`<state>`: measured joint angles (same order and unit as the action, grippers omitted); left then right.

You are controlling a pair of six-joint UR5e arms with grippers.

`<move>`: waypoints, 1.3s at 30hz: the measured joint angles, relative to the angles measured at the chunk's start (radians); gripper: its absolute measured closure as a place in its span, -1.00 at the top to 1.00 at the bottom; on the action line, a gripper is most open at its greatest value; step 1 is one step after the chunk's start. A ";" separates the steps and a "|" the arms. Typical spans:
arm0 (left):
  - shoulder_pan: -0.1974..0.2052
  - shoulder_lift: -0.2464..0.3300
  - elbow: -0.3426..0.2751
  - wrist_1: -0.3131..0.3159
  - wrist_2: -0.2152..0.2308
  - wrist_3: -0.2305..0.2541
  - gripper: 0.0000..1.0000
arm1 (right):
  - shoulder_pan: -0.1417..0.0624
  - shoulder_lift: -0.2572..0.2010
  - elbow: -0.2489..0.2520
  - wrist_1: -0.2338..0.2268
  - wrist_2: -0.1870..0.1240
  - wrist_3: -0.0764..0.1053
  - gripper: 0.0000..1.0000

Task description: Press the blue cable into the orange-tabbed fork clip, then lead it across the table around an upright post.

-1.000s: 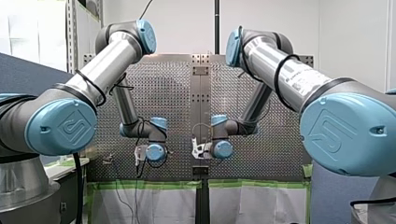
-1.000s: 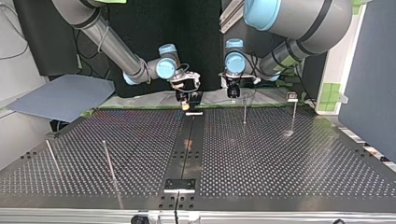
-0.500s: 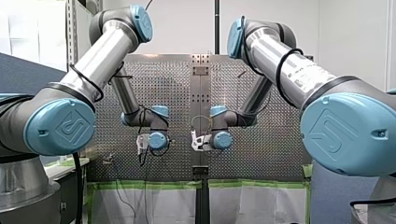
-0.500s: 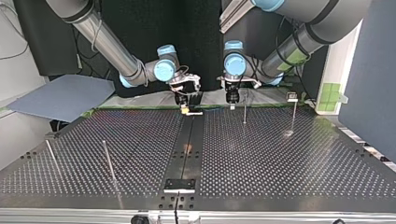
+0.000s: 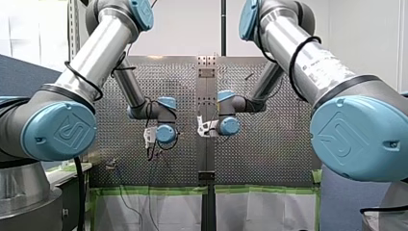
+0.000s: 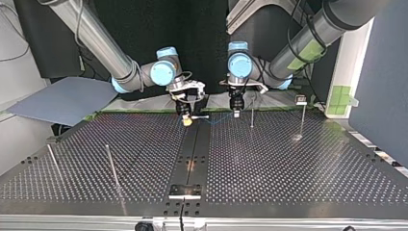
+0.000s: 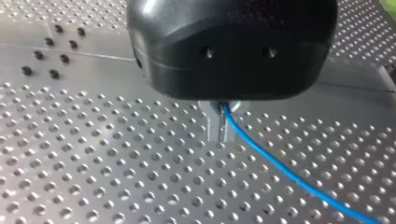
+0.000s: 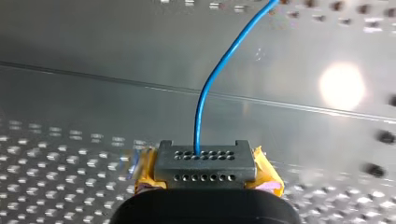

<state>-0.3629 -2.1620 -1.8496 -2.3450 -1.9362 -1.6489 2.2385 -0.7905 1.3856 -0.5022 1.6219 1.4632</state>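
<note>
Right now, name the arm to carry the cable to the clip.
Left, probably: my left gripper grips the cable and hangs nearer the clip at the top view's right; my right gripper is farther.

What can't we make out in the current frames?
- Orange-tabbed fork clip: not recognisable in any view; the small fixture at the top view's right is too small to identify.
- Blue cable: cut off by the edge in both wrist views; only a faint line in the top view.
- Left gripper, left wrist view: black body hides where the cable enters the fingers.
- Front view: cable too thin to see.
</note>
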 joint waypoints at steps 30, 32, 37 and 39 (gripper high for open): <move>-0.044 0.237 0.026 -0.108 -0.024 -0.005 -0.96 | -0.018 -0.212 0.019 0.023 0.004 0.037 -1.00; -0.045 0.243 0.041 -0.124 -0.024 -0.004 -0.96 | -0.022 -0.218 0.019 0.023 0.004 0.041 -1.00; -0.050 0.247 0.076 -0.162 -0.025 -0.004 -0.96 | -0.031 -0.239 0.019 0.023 0.004 0.051 -1.00; -0.054 0.247 0.086 -0.178 -0.028 -0.005 -0.96 | -0.034 -0.243 0.018 0.023 0.003 0.053 -1.00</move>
<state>-0.4168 -1.9152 -1.7637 -2.5225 -1.9646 -1.6535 2.2046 -1.0337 1.4040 -0.4788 1.6254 1.5157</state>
